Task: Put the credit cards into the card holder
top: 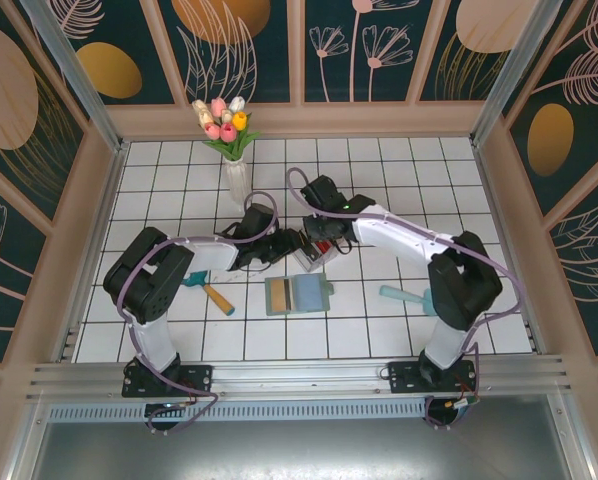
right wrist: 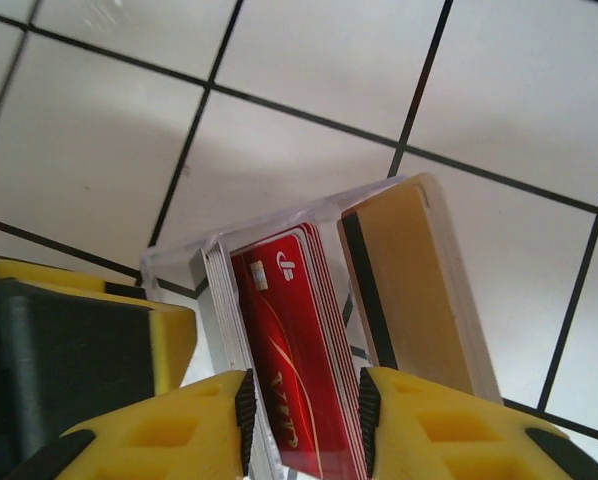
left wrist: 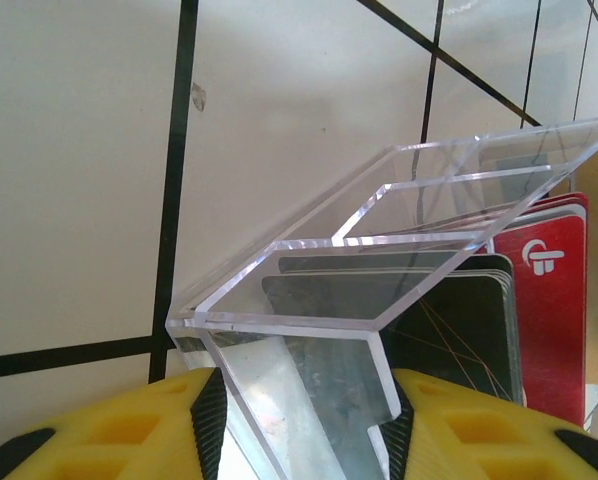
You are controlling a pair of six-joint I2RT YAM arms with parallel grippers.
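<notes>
A clear plastic box (top: 315, 258) of credit cards stands mid-table between both grippers. My left gripper (left wrist: 304, 430) is part open around one corner wall of the clear box (left wrist: 379, 300); dark cards (left wrist: 469, 330) and a red card (left wrist: 554, 300) show through it. My right gripper (right wrist: 304, 420) is part open above the stack of red credit cards (right wrist: 289, 340) standing in the box, beside a tan card (right wrist: 419, 290). The sage card holder (top: 320, 296) lies open on the tiles just in front of the box, with tan and blue cards (top: 301, 292) in it. In the top view, the left gripper (top: 295, 247) and right gripper (top: 325, 247) meet over the box.
A toy hammer (top: 214, 293) lies left of the card holder. At the right, a teal object (top: 401, 296) sits near the right arm. A white vase of tulips (top: 235, 160) stands behind the left arm. Raised walls ring the tiled table.
</notes>
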